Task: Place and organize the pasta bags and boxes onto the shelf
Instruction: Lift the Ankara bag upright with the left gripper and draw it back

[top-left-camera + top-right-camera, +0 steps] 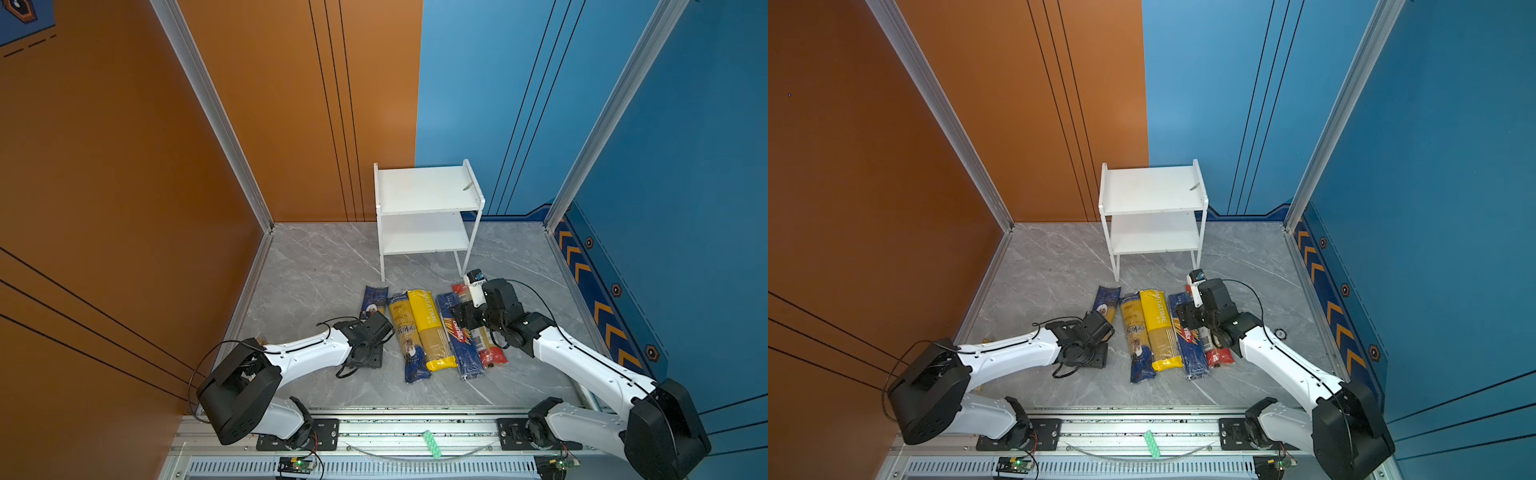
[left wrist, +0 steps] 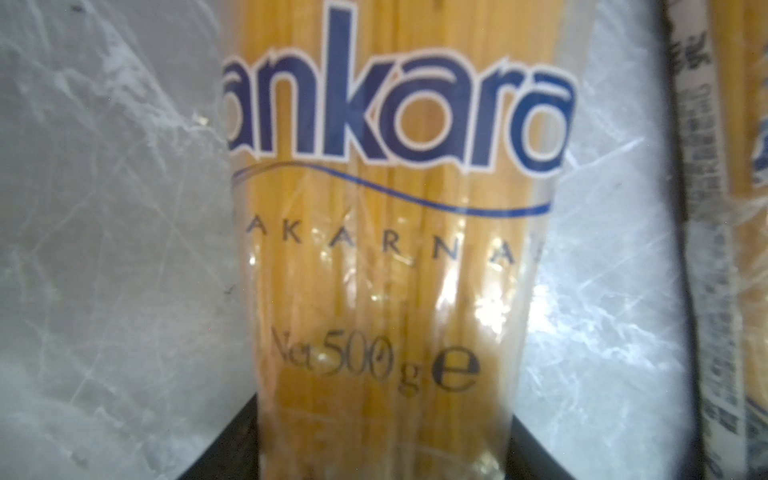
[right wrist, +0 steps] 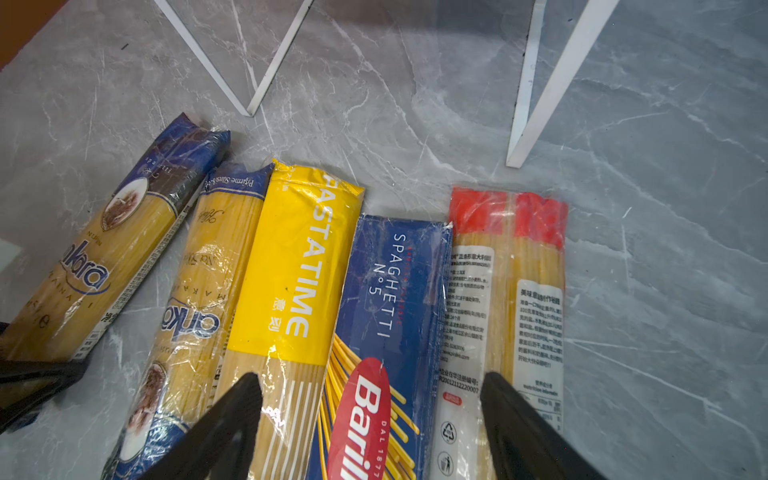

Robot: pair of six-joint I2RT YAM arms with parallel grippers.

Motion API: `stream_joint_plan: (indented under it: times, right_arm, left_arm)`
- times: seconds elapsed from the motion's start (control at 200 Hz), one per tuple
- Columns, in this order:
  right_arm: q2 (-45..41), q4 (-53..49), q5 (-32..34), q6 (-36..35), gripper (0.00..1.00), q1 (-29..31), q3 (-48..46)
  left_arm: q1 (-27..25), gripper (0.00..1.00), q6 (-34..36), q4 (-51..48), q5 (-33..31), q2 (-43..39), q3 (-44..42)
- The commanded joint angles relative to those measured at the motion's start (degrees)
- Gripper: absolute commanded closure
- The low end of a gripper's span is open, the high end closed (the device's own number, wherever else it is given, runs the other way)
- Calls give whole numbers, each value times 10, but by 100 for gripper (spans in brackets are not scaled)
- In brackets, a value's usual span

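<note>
Navy pack (image 1: 374, 300) half-hidden by left hand (image 1: 369, 347)

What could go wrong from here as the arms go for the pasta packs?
1. The right tool stands open over the Barilla pack, its fingers above the yellow pack and the red-ended pack close beside it; closing may pinch a neighbour.
2. The left tool straddles one ankara pack; the long, soft pack may sag or slip when lifted.

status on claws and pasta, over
Left claw astride leftmost ankara pack, grip unclear. Right claw open over Barilla pack. Shelf not yet loaded, nothing blocking it.
</note>
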Motion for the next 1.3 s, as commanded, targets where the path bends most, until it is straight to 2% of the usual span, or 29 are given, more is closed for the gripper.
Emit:
stream_joint_plan:
  times: [0.0, 0.536, 0.621, 0.686, 0.911, 1.297]
  right_arm:
    - [3, -5, 11, 3, 19, 5, 13]
    - [3, -8, 24, 5, 19, 6, 7]
    - [3, -9, 24, 5, 19, 6, 7]
    - [2, -11, 25, 4, 19, 6, 6]
    - [0, -11, 31, 5, 19, 6, 2]
    - [4, -5, 36, 6, 19, 6, -5]
  left_arm:
    - [0, 39, 2, -17, 11, -9, -8]
    - [9, 71, -1, -16, 8, -20, -13]
    - [9, 84, 0, -16, 9, -16, -11]
    - [9, 100, -1, -15, 10, -15, -10]
    - [10, 100, -11, -16, 2, -33, -7]
    - [32, 100, -29, -14, -34, -132, 5]
